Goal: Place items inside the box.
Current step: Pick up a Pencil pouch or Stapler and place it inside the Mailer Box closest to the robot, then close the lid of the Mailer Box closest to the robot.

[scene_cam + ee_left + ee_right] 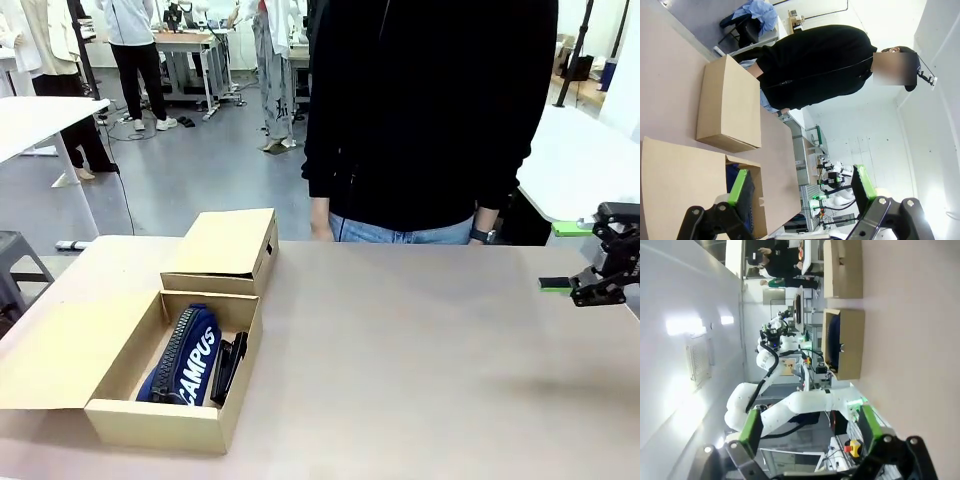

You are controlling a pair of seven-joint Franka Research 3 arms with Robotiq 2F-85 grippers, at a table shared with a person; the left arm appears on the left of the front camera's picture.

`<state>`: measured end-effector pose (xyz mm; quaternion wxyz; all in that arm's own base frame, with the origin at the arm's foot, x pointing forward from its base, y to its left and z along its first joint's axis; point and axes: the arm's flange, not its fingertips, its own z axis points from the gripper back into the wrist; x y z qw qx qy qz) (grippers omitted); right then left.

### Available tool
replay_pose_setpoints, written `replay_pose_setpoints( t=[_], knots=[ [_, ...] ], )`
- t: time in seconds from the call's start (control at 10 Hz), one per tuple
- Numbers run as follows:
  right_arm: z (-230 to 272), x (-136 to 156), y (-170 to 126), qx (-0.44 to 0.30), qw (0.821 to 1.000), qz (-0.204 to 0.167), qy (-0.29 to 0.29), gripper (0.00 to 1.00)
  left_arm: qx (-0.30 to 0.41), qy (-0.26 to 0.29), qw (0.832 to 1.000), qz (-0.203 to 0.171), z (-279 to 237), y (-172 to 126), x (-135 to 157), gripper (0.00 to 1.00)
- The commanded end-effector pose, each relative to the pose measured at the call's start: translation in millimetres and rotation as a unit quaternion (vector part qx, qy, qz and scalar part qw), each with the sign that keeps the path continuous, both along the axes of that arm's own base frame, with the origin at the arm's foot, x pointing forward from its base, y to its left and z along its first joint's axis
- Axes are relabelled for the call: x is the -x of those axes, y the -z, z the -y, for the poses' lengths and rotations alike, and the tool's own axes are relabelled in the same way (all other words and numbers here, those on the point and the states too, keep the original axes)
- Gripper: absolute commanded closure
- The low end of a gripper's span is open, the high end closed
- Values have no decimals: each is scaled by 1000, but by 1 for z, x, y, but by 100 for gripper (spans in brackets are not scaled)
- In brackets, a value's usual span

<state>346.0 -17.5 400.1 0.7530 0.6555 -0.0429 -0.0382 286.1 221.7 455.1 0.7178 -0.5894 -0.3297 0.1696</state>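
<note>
The right gripper [585, 272] hangs at the table's right edge with its jaws spread wide and nothing between them; its wrist view shows both green pads [751, 425] standing apart against the room and a white robot arm. The left gripper [800, 192] is likewise spread and empty in its own view, looking out toward the person and the room. The box [128, 418] sits at the table's [420, 350] left front, lid flap folded out to the left, and already holds a navy pouch [192, 352] lettered "CAMPUS" with a black stapler [232, 365] lying beside it on its right. A second, closed box [225, 252] stands just behind the open one. A person [430, 110] stands at the far side, hands down at the table's edge and holding nothing that I can see. No loose item lies on the table, so the next piece probably has to come from the person. Judged from here, the step is best done by keeping the jaws wide, taking the item by its narrow middle, and lowering it into the free space in the box's back right corner rather than onto the pouch.
</note>
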Motion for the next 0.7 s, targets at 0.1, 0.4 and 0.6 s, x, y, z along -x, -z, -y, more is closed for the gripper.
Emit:
replay_pose_setpoints(
  t=[0.1,0.4,0.6],
  knots=[
    [-13,7,-20,12,1000,-21,-18,0,3,-2,1000,16,2,0,-1,0],
    [-13,7,-20,12,1000,-21,-18,0,3,-2,1000,16,2,0,-1,0],
    [-13,7,-20,12,1000,-21,-18,0,3,-2,1000,16,2,0,-1,0]
  ],
)
